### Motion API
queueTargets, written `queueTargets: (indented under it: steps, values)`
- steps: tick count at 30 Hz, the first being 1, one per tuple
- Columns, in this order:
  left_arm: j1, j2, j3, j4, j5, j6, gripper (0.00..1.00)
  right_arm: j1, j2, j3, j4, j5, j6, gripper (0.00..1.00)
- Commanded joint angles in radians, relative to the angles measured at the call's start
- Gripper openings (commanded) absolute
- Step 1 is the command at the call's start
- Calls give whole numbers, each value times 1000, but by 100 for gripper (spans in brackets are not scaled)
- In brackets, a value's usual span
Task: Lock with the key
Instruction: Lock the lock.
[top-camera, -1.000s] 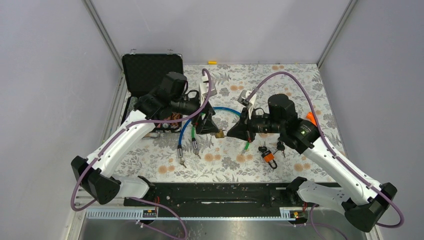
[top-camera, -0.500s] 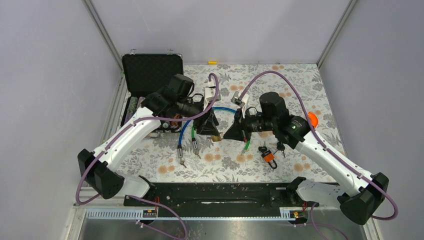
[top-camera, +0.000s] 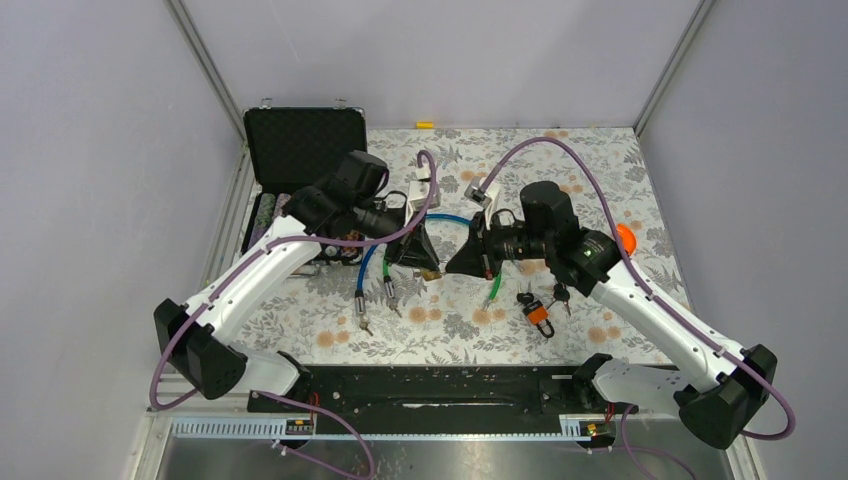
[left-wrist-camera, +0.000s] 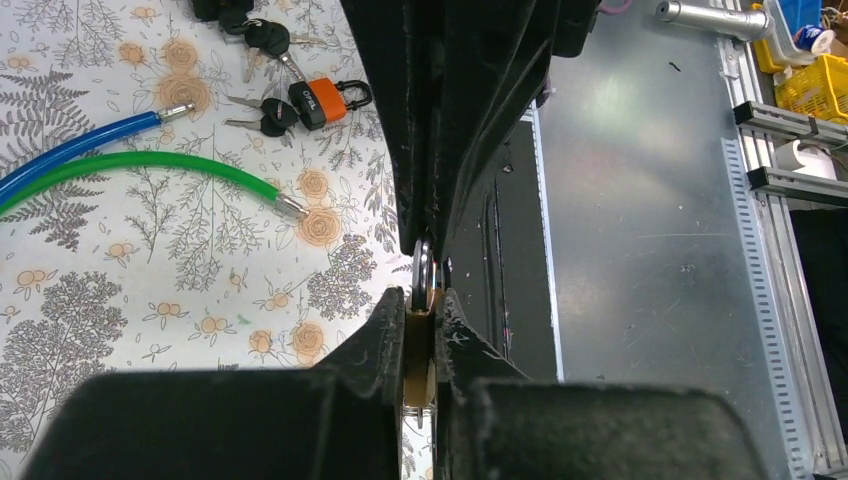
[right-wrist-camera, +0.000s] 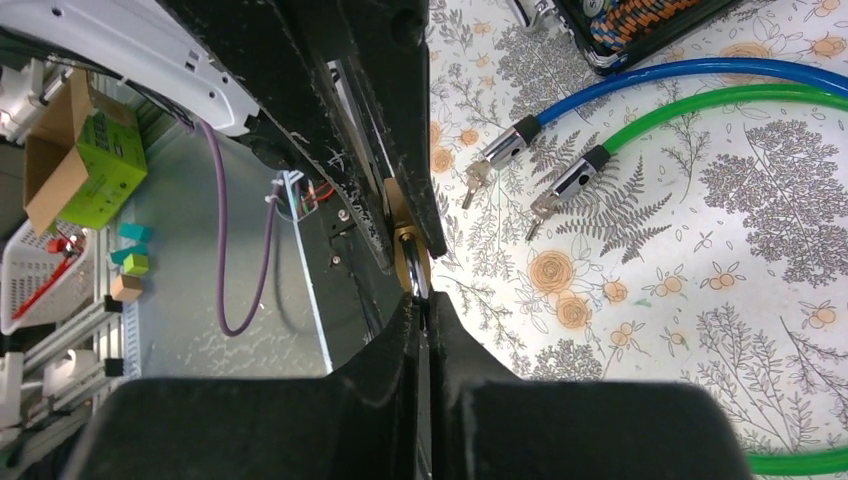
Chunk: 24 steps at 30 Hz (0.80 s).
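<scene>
Over the middle of the flowered tabletop (top-camera: 600, 170), seen from the top camera, your two arms meet tip to tip: the left pincer (top-camera: 418, 258) comes in from the left and the right pincer (top-camera: 462, 262) from the right, with the brass padlock (top-camera: 432, 270) lifted off the cloth between them. You can see a black case (top-camera: 300, 145) lying open at the far left corner, a blue cable (top-camera: 450, 220) curving behind the pincers, a green cable (top-camera: 494, 290) just under the right one, and an orange padlock (top-camera: 539, 315) with a bunch of keys lying nearer the right arm's base. From the left wrist camera, your left pincer is clenched on the brass padlock, its body squeezed flat between the two fingers; just beyond it sits a thin silver piece, the shackle (left-wrist-camera: 425, 268), at the lock's end, and the right pincer's fingers reach down onto it from the top of the view. From the right wrist camera, your right pincer is clenched on that thin silver shackle, edge-on between the fingers, its far end against the brass padlock, which the left pincer's fingers hold from above. You cannot tell from any view how far the key sits inside the lock. Both cables' metal ends lie on the cloth in front of the pincers.
</scene>
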Motion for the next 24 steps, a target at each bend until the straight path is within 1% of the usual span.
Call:
queueTargets:
  steps: [1,2,3,6,7,8,9,10,12,14,17,21,24]
  values:
    - [1,-37,-10,47,-33,3,0,1,-23,40,175,7,119,0]
    - [1,-49,-15,88,-63,-41,0,1,-27,35,200,20,144,2]
    - [0,-72,-26,150,-102,-101,0,1,-31,27,233,38,171,14]
    - [2,-145,-88,384,-229,-285,0,1,-54,-9,310,95,230,61]
    - [2,-166,-105,447,-262,-333,0,1,-63,-25,367,112,242,72]
    - [2,-187,-122,516,-290,-397,0,1,-80,-48,405,137,257,81]
    - [2,-207,-139,588,-313,-459,0,0,-90,-69,448,157,282,87]
    - [2,-224,-153,643,-328,-504,0,0,-98,-90,485,180,296,90]
    - [1,-259,-178,740,-366,-584,0,1,-109,-126,547,225,326,93]
    - [1,-293,-202,830,-430,-674,0,0,-114,-157,607,267,359,93]
    - [0,-326,-235,940,-496,-800,0,0,-110,-202,737,261,425,92]
    - [0,-350,-242,1007,-570,-923,0,0,-75,-221,916,221,532,89]
    - [1,-360,-274,1102,-585,-998,0,1,-38,-218,1049,194,602,82]
